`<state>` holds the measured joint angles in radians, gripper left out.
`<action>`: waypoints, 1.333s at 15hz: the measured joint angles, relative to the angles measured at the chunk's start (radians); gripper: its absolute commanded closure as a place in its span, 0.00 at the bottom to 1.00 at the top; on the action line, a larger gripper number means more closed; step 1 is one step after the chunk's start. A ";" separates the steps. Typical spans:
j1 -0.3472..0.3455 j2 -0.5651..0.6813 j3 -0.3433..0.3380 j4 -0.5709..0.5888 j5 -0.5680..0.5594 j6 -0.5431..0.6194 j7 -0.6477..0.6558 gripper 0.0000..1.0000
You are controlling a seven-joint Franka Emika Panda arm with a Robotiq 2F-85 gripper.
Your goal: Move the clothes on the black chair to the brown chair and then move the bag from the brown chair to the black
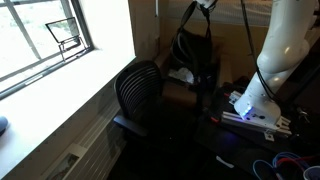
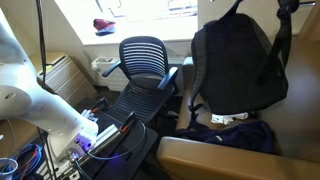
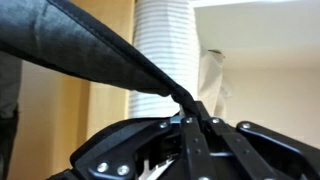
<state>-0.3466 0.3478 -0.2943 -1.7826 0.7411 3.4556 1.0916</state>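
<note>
The black bag (image 2: 235, 65) hangs in the air by its strap above the brown chair (image 2: 225, 157); it also shows in an exterior view (image 1: 190, 45). My gripper (image 3: 192, 108) is shut on the bag's black strap (image 3: 110, 45), which runs up to the left from the jaws in the wrist view. In an exterior view the gripper (image 1: 205, 5) is at the top edge, above the bag. Dark blue clothes (image 2: 250, 135) lie on the brown chair's seat, under the bag. The black mesh chair (image 2: 145, 60) stands beside it with its seat bare, and it shows again (image 1: 135, 90).
A window with a sill (image 1: 60, 70) runs along one side. The white robot arm (image 1: 275, 55) stands on a base with cables (image 2: 95, 140) near the chairs. A white duct (image 3: 165, 50) is behind the gripper.
</note>
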 measured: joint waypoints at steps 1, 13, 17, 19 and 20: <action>0.033 -0.022 -0.046 0.020 0.005 0.000 0.000 0.98; 0.335 -0.520 -0.092 -0.056 -0.158 -0.021 0.048 0.98; 0.554 -0.677 -0.216 -0.160 -0.226 -0.078 0.138 0.98; 0.631 -0.753 -0.245 -0.201 -0.227 -0.155 0.137 0.98; 0.654 -0.784 -0.245 -0.218 -0.227 -0.201 0.137 0.98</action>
<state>0.3073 -0.4359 -0.5397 -2.0007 0.5139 3.2543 1.2286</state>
